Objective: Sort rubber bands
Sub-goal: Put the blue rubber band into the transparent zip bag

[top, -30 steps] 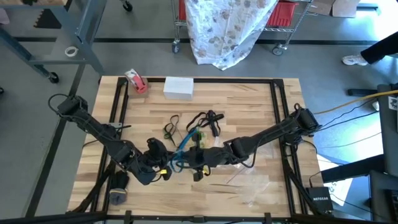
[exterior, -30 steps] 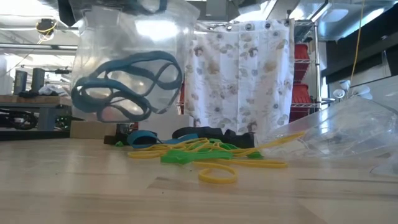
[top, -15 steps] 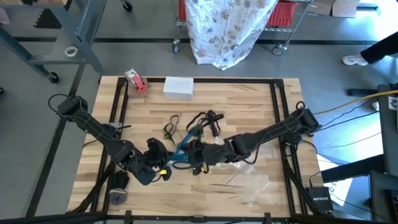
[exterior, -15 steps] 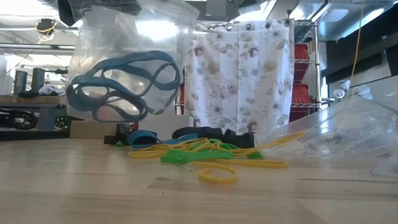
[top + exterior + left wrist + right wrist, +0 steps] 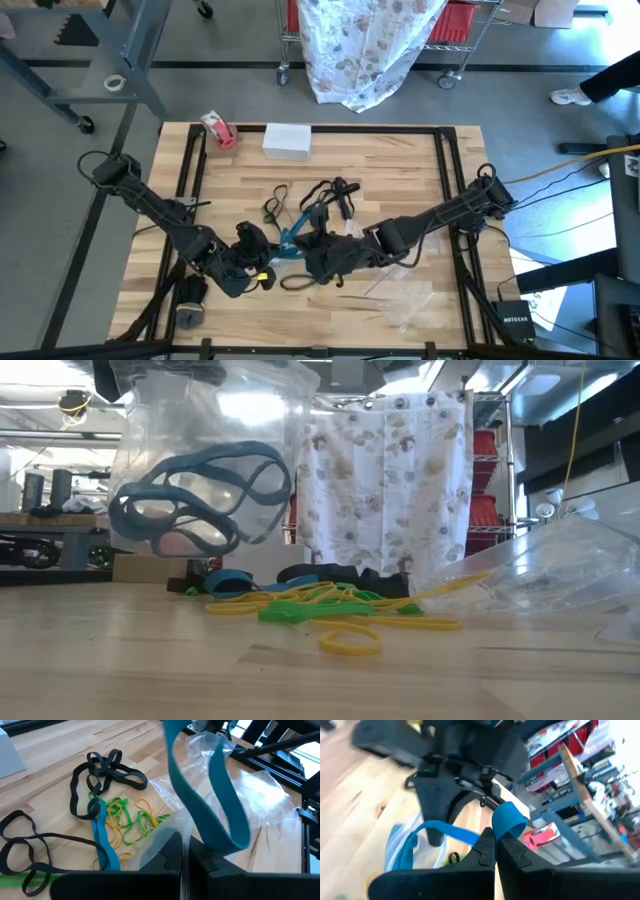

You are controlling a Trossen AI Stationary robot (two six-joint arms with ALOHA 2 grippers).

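Left gripper [image 5: 258, 262], lower centre-left: clenched on clear bag [image 5: 200, 470] edge. Blue bands [image 5: 195, 495]: bagged already. Right gripper [image 5: 496, 851], just right: clamped on another blue band [image 5: 507, 822]. Loose rubber bands [image 5: 318, 205], centre: black, green, yellow unsorted. Roughly midway.

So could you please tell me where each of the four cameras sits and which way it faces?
High: above the table, straight down; both arms, left gripper, right gripper.
Low: at tabletop height, level across; held bag with blue bands, no arm clearly.
Left wrist: past its shut fingers pinching the bag, toward the band pile.
Right wrist: past its shut fingers gripping a blue band, toward the left arm.
Shared: bag and blue bands.
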